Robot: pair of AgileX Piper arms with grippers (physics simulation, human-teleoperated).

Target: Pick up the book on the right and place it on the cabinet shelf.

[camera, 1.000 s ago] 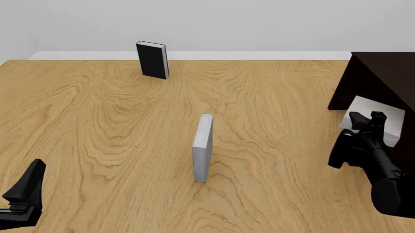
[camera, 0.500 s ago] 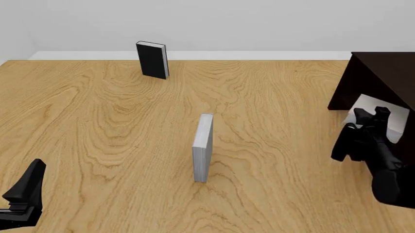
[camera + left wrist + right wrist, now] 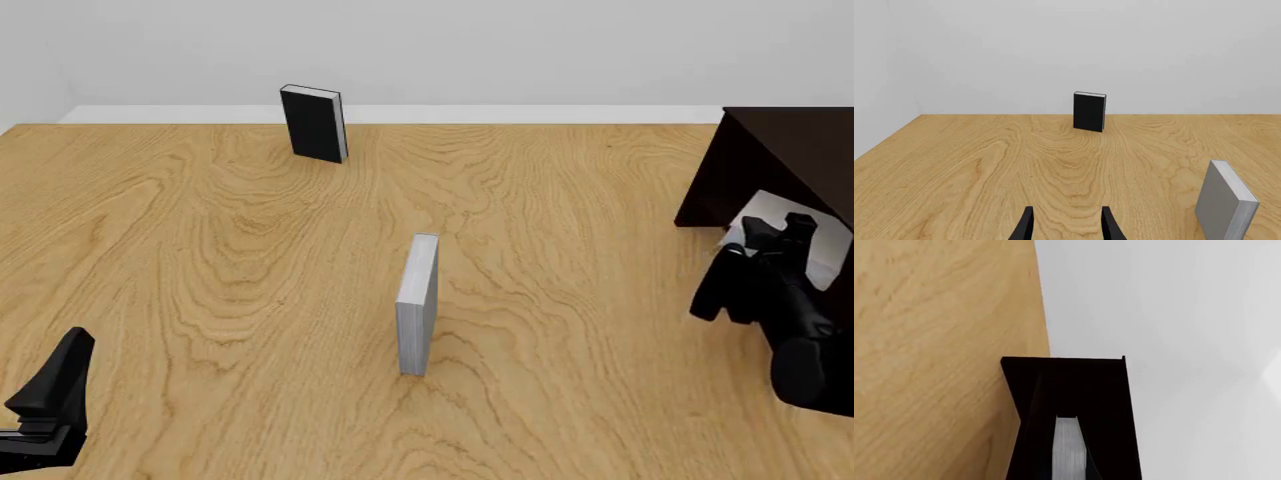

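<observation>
The book (image 3: 810,226) pinched between the right fingers (image 3: 765,232), against the dark cabinet (image 3: 781,160).

Showing as light oak-like wooden table (image 3: 214,260), strongly grained, smooth and matt; looking like very dark brown wooden cabinet (image 3: 781,160), flat and unglossy; reading as thick light-grey hardcover book (image 3: 830,232), plain and matt; appearing as slim grey book (image 3: 418,318) with faintly satiny cover; seeming matt black book (image 3: 312,122) with paler paper edge; rendering as matt black plastic right gripper (image 3: 781,232)
</observation>
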